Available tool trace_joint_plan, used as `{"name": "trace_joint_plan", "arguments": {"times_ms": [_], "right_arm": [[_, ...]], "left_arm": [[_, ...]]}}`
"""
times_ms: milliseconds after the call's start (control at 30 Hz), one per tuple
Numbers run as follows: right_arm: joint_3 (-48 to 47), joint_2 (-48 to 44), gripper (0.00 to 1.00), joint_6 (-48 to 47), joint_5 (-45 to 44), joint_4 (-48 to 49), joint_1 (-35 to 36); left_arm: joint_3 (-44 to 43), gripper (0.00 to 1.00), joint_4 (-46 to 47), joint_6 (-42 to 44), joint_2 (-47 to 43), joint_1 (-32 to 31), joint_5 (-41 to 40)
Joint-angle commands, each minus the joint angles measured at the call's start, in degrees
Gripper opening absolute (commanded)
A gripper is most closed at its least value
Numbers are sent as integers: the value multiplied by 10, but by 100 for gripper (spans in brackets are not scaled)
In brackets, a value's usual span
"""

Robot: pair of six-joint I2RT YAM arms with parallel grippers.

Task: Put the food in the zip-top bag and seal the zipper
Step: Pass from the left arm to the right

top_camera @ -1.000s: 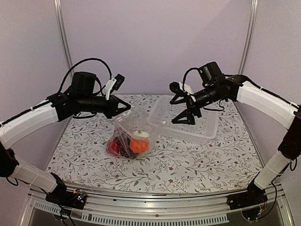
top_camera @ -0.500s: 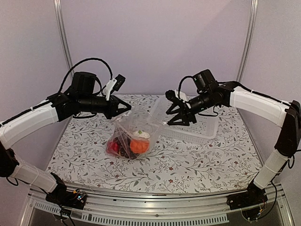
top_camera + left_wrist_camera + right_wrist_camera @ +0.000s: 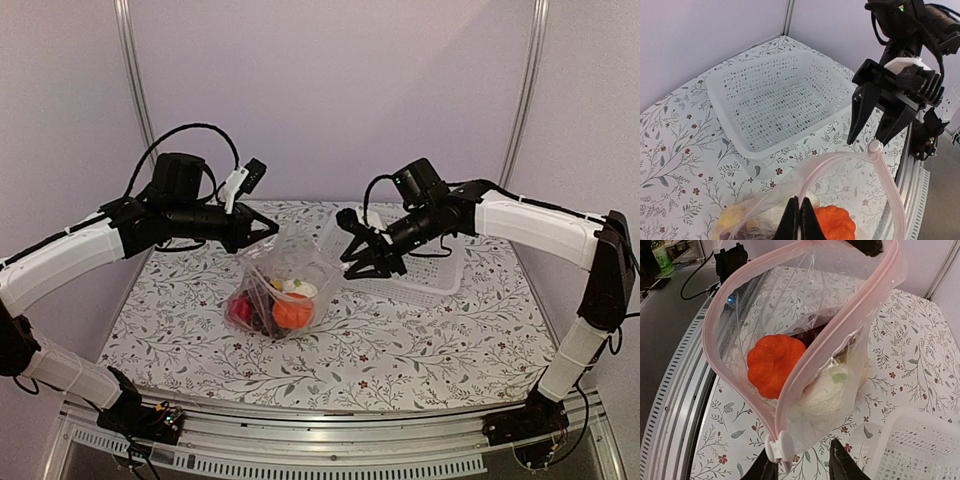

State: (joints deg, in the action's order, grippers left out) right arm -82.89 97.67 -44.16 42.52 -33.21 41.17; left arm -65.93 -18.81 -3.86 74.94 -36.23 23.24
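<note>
Flowered desk beneath everything, with a white lattice basket at the far right, no food showing in it. Between the arms, the clear zip-top bag, held up with its bottom resting on the desk just left of the basket, mouth gaping. Left claw pinched together on the bag's far rim. Right claw with jaws apart at the opposite end of the mouth, clamped on nothing. Food already inside: orange fruit, cauliflower, darker pieces beneath. Loading apparently finished; sealing not yet done. Pink zipper wide open, white slider sitting between the right fingertips. No brand, label or writing readable anywhere.
</note>
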Motion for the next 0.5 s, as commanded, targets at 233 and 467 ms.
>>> {"name": "trace_joint_plan", "arguments": {"times_ms": [233, 467], "right_arm": [[-21, 16, 5, 48, -2, 15, 7], [-26, -6, 1, 69, -10, 5, 7]], "left_arm": [[8, 25, -4, 2, 1, 4, -38], [25, 60, 52, 50, -73, -78, -272]]}}
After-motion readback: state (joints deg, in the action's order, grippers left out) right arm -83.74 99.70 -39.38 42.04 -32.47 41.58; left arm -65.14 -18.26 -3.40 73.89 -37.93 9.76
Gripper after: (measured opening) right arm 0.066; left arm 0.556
